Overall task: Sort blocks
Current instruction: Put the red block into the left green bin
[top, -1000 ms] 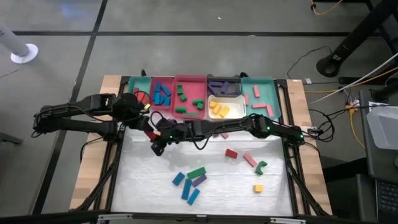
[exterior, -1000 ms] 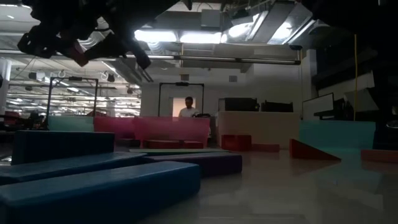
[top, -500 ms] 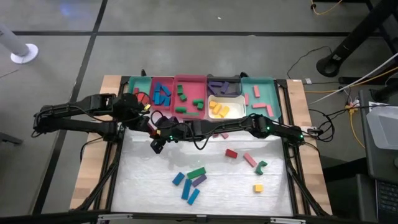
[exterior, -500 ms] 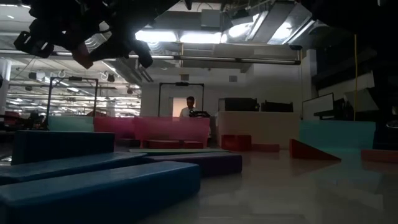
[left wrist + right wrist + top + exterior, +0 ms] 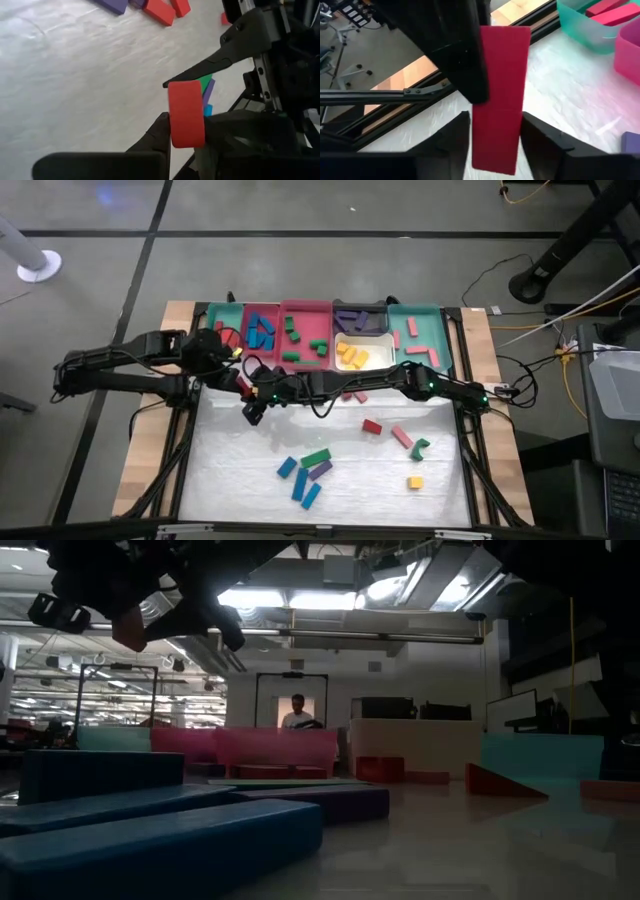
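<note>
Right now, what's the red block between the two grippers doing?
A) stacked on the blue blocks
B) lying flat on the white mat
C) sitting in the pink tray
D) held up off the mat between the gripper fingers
D: the left wrist view shows the red block pinched in the left gripper above the mat, with the right gripper either side of it.

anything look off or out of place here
One thing: a red block hangs in mid-air between both arms, near the left end of the tray row. The left gripper pinches it while the right gripper has its fingers either side of the same block. Loose blocks on the white mat are just unsorted.
</note>
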